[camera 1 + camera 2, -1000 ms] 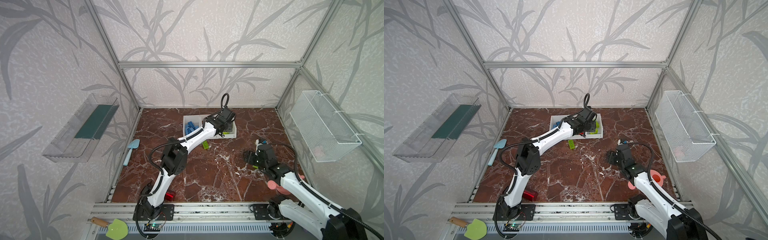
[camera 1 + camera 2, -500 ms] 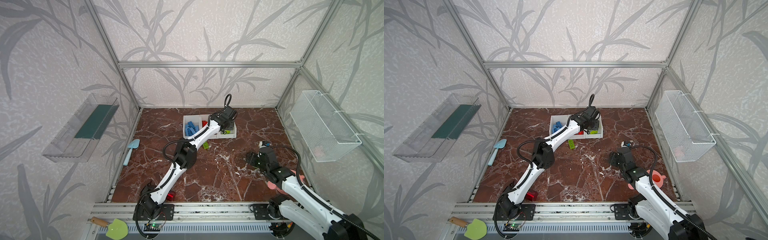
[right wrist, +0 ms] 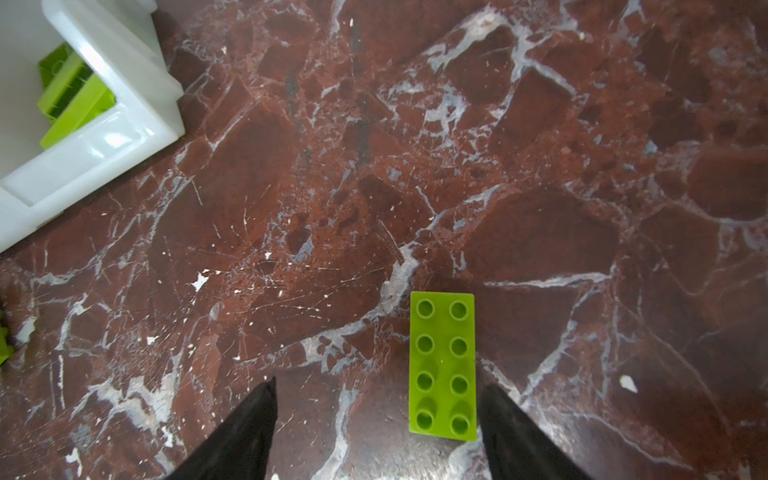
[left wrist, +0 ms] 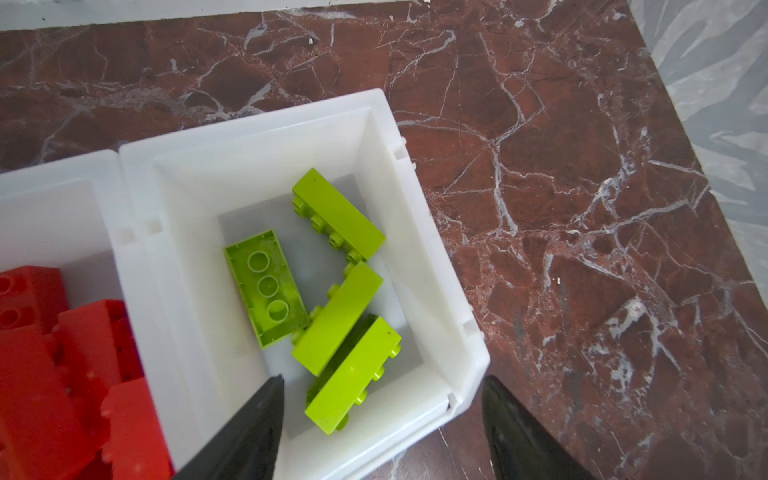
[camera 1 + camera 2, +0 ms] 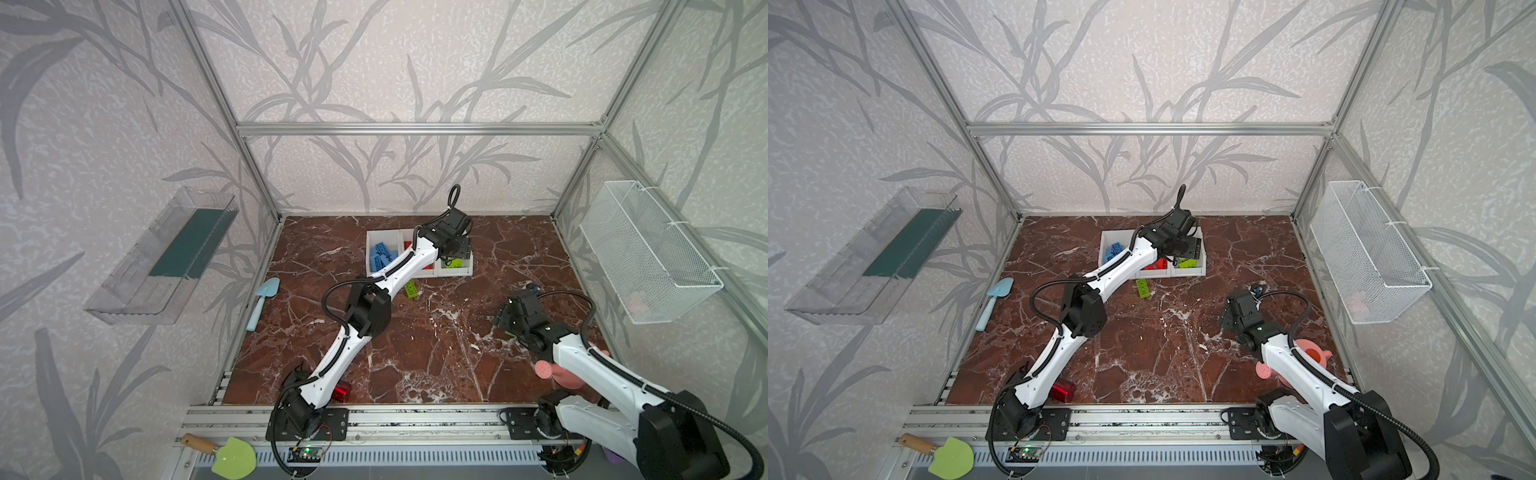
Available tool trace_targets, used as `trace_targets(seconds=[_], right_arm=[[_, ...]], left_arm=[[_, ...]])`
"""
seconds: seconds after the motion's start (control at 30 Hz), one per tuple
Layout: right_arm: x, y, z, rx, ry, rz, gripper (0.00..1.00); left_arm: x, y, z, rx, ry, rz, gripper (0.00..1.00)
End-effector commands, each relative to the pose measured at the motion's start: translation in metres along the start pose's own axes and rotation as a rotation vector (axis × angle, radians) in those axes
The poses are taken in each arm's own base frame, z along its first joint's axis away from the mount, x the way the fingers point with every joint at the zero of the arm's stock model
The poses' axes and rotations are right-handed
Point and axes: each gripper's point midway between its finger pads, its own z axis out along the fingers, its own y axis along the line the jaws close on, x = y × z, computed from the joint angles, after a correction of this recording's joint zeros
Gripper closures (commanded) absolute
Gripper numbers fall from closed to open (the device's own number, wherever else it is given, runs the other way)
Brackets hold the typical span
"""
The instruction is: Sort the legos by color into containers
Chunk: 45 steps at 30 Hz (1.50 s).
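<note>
Three joined white containers (image 5: 457, 272) stand at the back, holding blue legos (image 5: 381, 255), red legos (image 4: 50, 353) and lime green ones (image 4: 266, 286) in separate bins. My left gripper (image 4: 382, 380) hangs open over the front corner of the green bin (image 4: 257, 137), above several lime bricks, gripping nothing. A loose lime brick (image 5: 411, 289) lies on the floor in front of the bins. My right gripper (image 3: 379, 384) is open low over the floor. Another lime brick (image 3: 442, 363) lies flat, studs up, between its fingers, close to one of them. That brick is hidden under the gripper (image 5: 513, 309) in the top right view, and all but a sliver of it in the top left view.
A blue trowel (image 5: 262, 301) lies by the left wall. A shiny red bottle (image 5: 341, 391) sits at the left arm's base, and a pink watering can (image 5: 1308, 361) lies beside the right arm. A wire basket (image 5: 648, 257) and a clear tray (image 5: 166, 257) hang on the side walls.
The left arm has stretched farther over to the green bin and its gripper has gone from shut to open. The right gripper has shifted slightly and its jaws have spread a little wider.
</note>
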Motion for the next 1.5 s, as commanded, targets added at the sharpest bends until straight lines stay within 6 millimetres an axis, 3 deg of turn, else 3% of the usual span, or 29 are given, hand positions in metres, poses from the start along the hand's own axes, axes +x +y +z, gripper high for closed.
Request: trace_targets(seconds=[0.0, 0.17, 0.37, 0.63, 0.8, 0.93, 1.07, 1.2, 1.33, 1.47], right_arm=[[-0.002, -0.005, 0.000, 0.046, 0.008, 0.043, 0.23], [0.003, -0.011, 0.005, 0.085, 0.032, 0.036, 0.27], [0.009, -0.022, 0.013, 0.134, 0.063, 0.041, 0.29], [0.027, -0.013, 0.032, 0.119, 0.188, 0.052, 0.36], [0.031, -0.007, 0.038, 0.105, 0.226, 0.038, 0.45], [0.029, -0.001, 0.037, 0.076, 0.227, 0.028, 0.67], [0.015, 0.006, 0.026, 0.056, 0.198, -0.001, 0.71], [-0.011, 0.031, 0.006, -0.062, 0.137, -0.043, 0.71], [-0.036, 0.076, -0.014, -0.261, 0.091, -0.107, 0.72], [-0.060, 0.117, -0.033, -0.349, 0.085, -0.182, 0.73]], left_arm=[[-0.024, -0.028, -0.068, 0.080, -0.098, -0.010, 0.25], [0.000, -0.038, -0.106, 0.137, -0.148, -0.034, 0.25], [0.042, -0.034, -0.140, 0.166, -0.192, -0.061, 0.25], [0.083, -0.028, -0.178, 0.207, -0.209, -0.089, 0.26], [0.106, -0.017, -0.189, 0.204, -0.215, -0.112, 0.26], [0.126, -0.001, -0.190, 0.168, -0.188, -0.123, 0.26], [0.143, 0.010, -0.197, 0.161, -0.166, -0.127, 0.26], [0.161, 0.033, -0.203, 0.107, -0.170, -0.135, 0.26], [0.185, 0.067, -0.200, -0.026, -0.137, -0.175, 0.26], [0.205, 0.072, -0.200, -0.003, -0.097, -0.197, 0.26]])
